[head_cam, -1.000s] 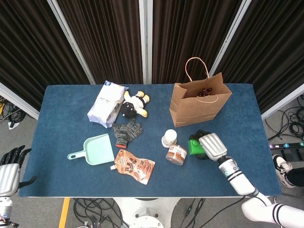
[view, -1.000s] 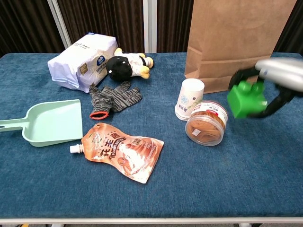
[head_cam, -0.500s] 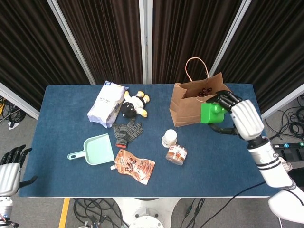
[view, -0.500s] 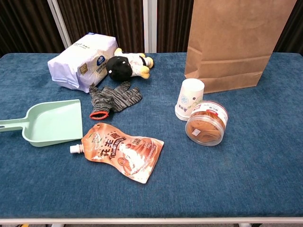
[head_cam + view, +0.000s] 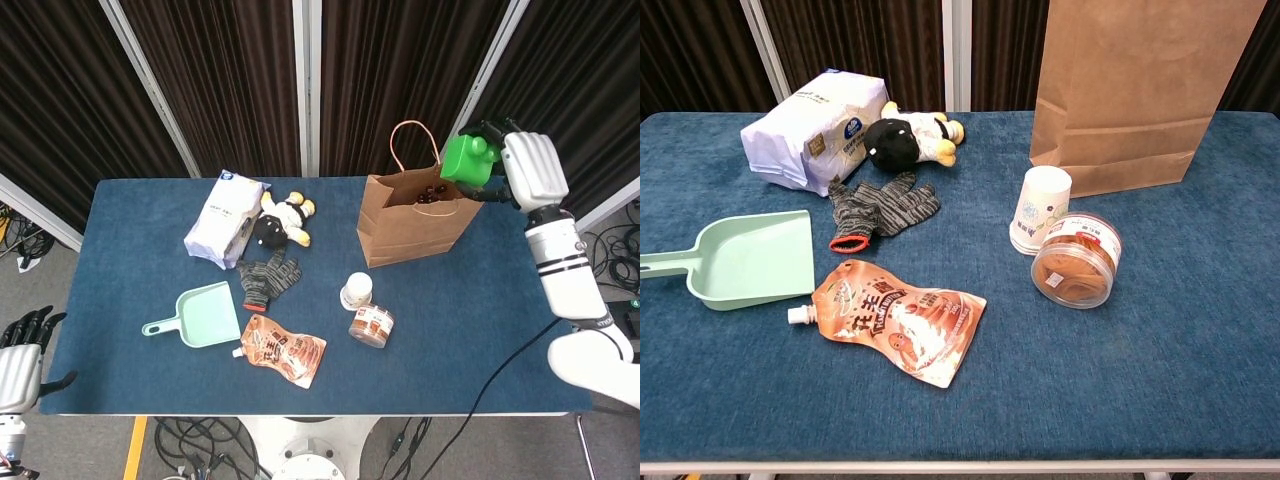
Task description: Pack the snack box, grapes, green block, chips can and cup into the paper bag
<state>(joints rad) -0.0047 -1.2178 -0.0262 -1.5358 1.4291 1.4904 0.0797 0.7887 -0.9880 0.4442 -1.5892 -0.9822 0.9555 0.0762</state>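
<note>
In the head view our right robot hand grips the green block above the open mouth of the paper bag, while our left robot hand waits beside the tabletop edge holding nothing, fingers apart. We judge the block rigid, light and smooth, best clasped across its flat sides. In the chest view neither robot hand shows; the cup and chips can touch, both likely light and crushable, so we would take them gently around the body.
</note>
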